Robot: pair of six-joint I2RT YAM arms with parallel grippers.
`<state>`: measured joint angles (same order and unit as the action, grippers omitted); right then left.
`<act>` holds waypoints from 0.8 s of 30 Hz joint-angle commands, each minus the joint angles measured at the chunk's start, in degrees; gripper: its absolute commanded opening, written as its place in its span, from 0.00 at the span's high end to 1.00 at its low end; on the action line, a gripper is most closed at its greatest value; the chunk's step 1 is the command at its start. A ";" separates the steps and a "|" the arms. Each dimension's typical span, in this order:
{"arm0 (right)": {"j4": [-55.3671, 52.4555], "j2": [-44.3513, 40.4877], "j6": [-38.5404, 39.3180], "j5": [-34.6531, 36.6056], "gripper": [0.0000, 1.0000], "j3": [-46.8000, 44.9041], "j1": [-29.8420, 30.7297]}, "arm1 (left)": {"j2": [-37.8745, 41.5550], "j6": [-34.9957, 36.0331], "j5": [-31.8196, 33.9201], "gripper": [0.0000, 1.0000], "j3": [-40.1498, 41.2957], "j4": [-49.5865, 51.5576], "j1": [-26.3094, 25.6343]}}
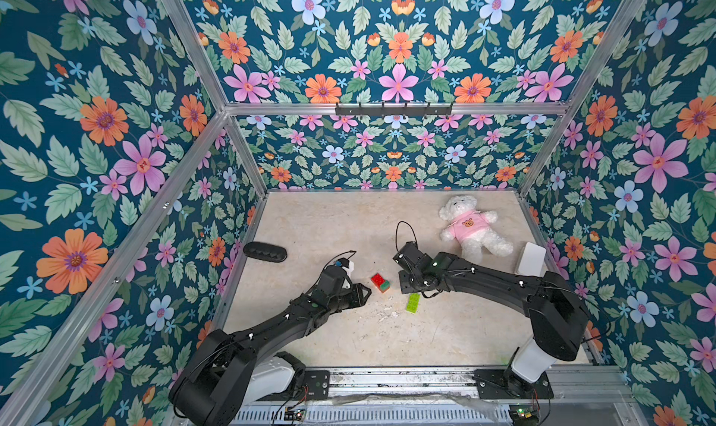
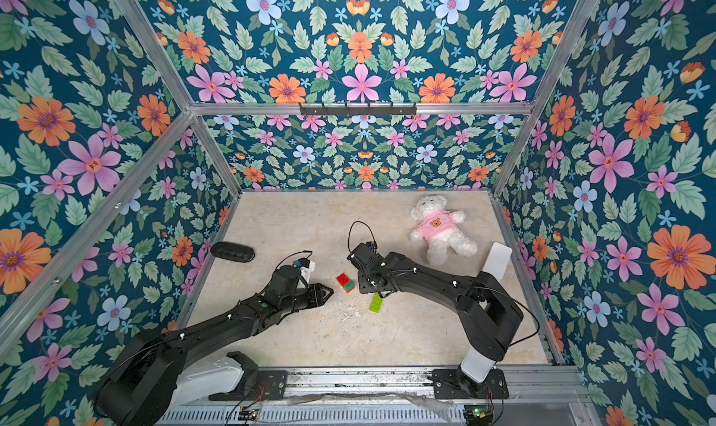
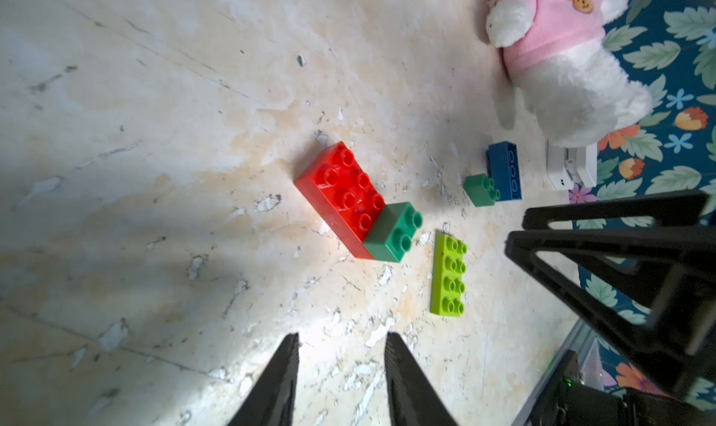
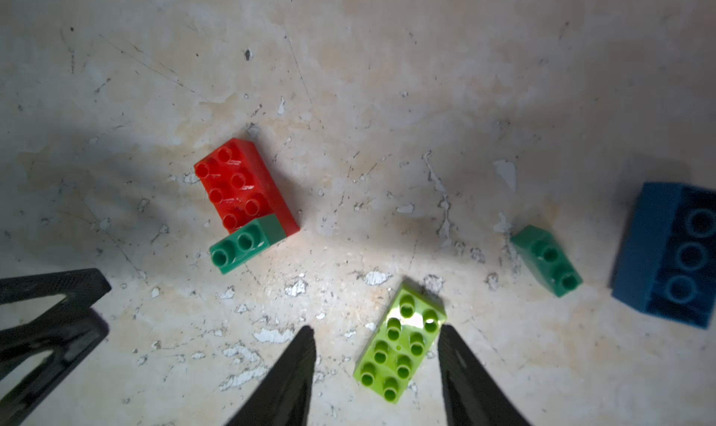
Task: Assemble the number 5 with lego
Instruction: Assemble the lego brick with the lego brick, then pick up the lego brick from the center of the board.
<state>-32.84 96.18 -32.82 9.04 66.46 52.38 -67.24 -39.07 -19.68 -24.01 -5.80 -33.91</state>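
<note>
Right wrist view showed the right gripper (image 4: 376, 329) with its jaws part open and holding nothing. The lime-green brick (image 4: 401, 346) lay flat on the table (image 4: 387, 75), studs up, between the two fingers, its far end reaching just past the tips, with a clear gap to one finger and the other tip just beside its corner. Beyond those fingertips lay the red brick (image 4: 240, 184) with a small dark-green brick (image 4: 248, 246) pressed onto one end, so the number 5 was only two bricks along. Further out, off to one side of the fingers, a loose dark-green brick (image 4: 548, 261) sat studs up near the blue brick (image 4: 670, 253), which seemed to lie on its side. Left wrist view showed the left gripper (image 3: 341, 337) part open and empty, with bare table between its fingers and the red-and-green pair well ahead of the tips. By my reading, the step in hand was picking up the lime-green brick. The next move would call for lowering, closing on its long sides, then lifting it and seating it squarely on the dark-green studs; the pair might slide unless steadied. Farthest off, the white teddy (image 3: 561, 56) wore a pink top with a small bear-face emblem; no writing or brand could be read anywhere.
</note>
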 commanded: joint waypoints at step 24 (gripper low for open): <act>1.36 1.73 -13.66 -2.50 0.43 -7.39 2.12 | -2.23 7.25 -1.77 0.57 -3.11 10.11 -5.98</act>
<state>-31.88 97.71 -45.28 6.61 59.31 54.52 -69.69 -32.67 -23.51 -26.83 3.42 -39.68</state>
